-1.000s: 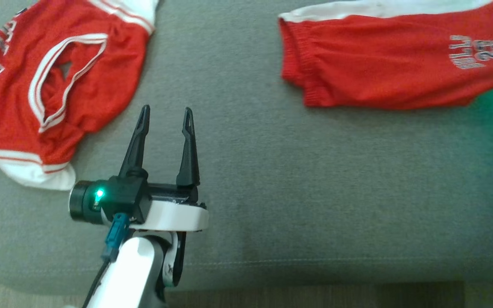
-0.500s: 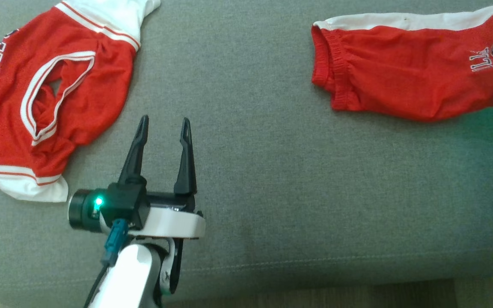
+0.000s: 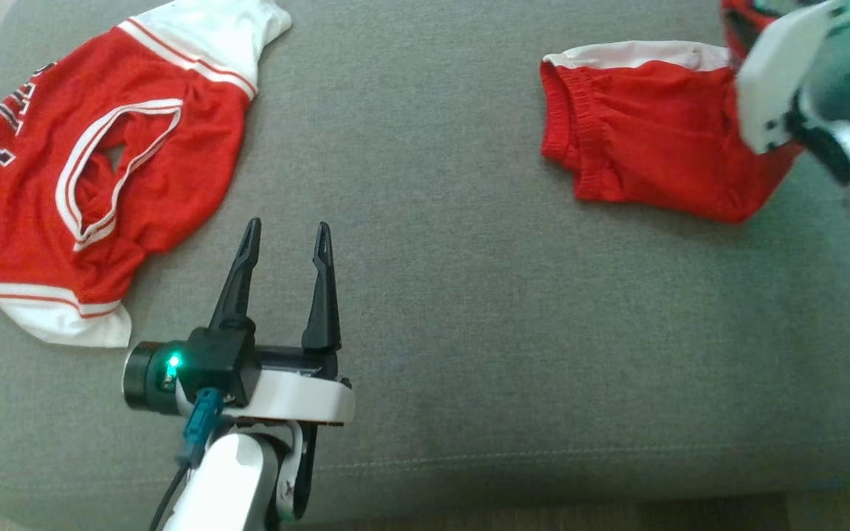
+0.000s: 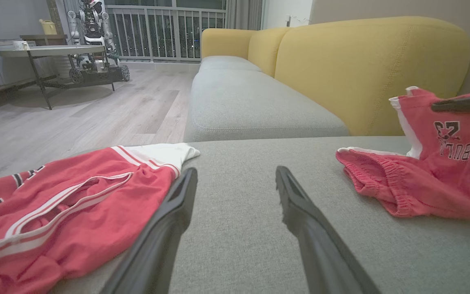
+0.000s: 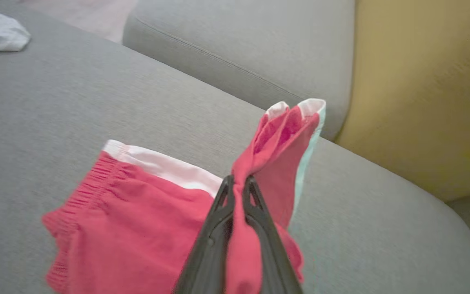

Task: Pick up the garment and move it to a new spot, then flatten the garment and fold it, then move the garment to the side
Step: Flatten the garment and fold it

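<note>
**Sofa seat** [image 3: 469,310], grey fabric, with a yellow backrest [image 4: 361,61] behind. It carries both garments. The broad middle between them is bare.

**Jersey** [image 3: 41,221], red with white trim. It lies loosely flat at the robot's left end of the seat and nothing touches it. Judged not to be the piece in hand.

**Shorts** [image 3: 646,147], red with a white side stripe; this is the garment being worked. They are at the right end of the seat. The waistband end rests on the cushion and the other end is lifted and bunched into a peak. Gripped by one end, the rest lies on the cushion, and the lifted end is being folded over toward the waistband.

**Right gripper** [image 5: 238,181]. Clamped tight on a pinched fold of the shorts, with cloth standing up between its fingers.

**Left gripper** [image 3: 286,234]. Fingers spread wide and holding nothing. It is poised over bare cushion near the jersey and well apart from the shorts, likely in reserve for flattening.
</note>
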